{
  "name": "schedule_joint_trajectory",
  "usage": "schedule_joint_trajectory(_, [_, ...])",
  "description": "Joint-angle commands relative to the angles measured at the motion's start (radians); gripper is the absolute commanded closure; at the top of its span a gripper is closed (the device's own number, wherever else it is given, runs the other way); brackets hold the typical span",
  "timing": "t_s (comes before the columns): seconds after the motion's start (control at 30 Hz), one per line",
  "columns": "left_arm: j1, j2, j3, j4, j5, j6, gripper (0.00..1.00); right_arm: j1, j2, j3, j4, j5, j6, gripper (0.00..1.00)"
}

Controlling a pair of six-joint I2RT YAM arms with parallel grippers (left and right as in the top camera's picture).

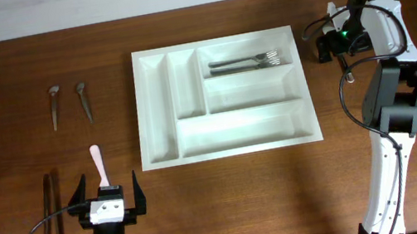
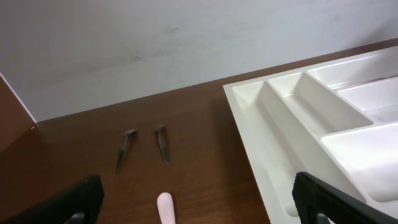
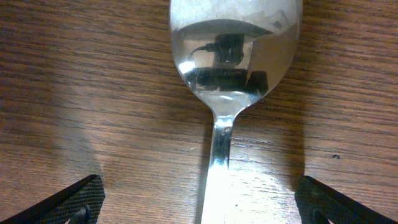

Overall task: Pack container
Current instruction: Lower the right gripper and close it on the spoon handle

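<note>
The container (image 1: 255,91) is a white five-compartment tray in the middle of the table, also seen in the left wrist view (image 2: 261,143). Two forks (image 1: 246,63) lie in its top right compartment. My left gripper (image 1: 107,188) stands open at the front left, held well above the table, with a pink handle (image 2: 165,208) that lies on the wood below and just ahead of its fingers. My right gripper (image 3: 202,205) is open just above a metal spoon (image 3: 233,56), with the handle running between its fingers. In the overhead view it sits right of the tray (image 1: 339,42).
Two small metal spoons (image 1: 56,106) (image 1: 84,101) lie left of the tray. Two thin brown sticks (image 1: 50,218) lie beside the left arm. The tray's left wall (image 2: 249,124) is close to my left gripper's right finger.
</note>
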Motion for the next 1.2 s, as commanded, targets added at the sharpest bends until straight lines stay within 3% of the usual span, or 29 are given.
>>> schedule_joint_trajectory(0.0, [0.005, -0.008, -0.008, 0.003, -0.007, 0.001, 0.01, 0.004, 0.021, -0.005, -0.001, 0.005, 0.005, 0.01])
schedule_joint_trajectory(1.17, [0.005, -0.008, -0.008, 0.003, -0.007, 0.001, 0.01, 0.004, 0.05, -0.006, -0.04, 0.004, 0.005, 0.01])
